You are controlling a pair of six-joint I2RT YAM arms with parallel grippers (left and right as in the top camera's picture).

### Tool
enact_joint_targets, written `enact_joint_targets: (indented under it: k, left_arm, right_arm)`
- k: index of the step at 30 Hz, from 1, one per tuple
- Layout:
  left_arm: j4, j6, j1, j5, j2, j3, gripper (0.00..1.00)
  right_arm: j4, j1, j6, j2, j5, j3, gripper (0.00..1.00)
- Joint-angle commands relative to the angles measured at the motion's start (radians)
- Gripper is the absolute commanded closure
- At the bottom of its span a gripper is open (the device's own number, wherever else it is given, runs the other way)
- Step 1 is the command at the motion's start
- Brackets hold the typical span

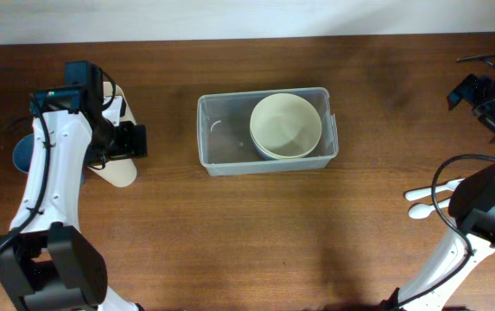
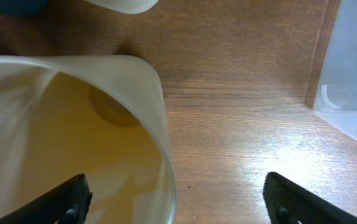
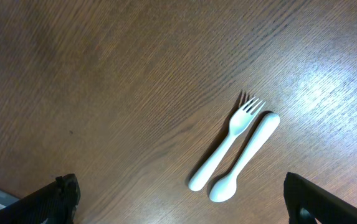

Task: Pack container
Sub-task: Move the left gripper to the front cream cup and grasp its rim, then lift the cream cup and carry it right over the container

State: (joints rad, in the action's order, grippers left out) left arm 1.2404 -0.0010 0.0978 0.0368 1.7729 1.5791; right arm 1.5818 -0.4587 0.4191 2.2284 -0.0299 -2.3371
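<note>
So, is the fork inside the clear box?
No, the fork lies on the wooden table next to a spoon, outside the container.

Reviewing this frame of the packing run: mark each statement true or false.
1. A cream bowl sits in the right half of the container. True.
2. The fork and spoon lie inside the container. False: they lie side by side on the table, off to the robot's right.
3. The right hand is open and holds nothing. True.
4. The container's left half is stacked with cups. False: nothing shows in that half.
5. The left hand is shut on the cream cup. False: its jaws stand wide, with the cup's rim between them.
</note>
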Motion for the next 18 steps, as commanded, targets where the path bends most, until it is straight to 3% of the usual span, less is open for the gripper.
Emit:
enact_joint_targets:
  k: [1, 7, 18]
  left_arm:
    - [0.011, -0.006, 0.003, 0.007, 0.002, 0.007, 0.18]
    - [0.018, -0.006, 0.003, 0.007, 0.006, 0.006, 0.57]
    - [0.029, -0.006, 0.003, 0.007, 0.013, 0.006, 0.82]
  right_arm:
    - [-0.001, -0.006, 0.008, -0.011, -0.016, 0.004, 0.01]
    - [-0.001, -0.006, 0.008, -0.011, -0.016, 0.004, 0.01]
    - [-0.001, -0.006, 0.008, -0.011, -0.016, 0.004, 0.01]
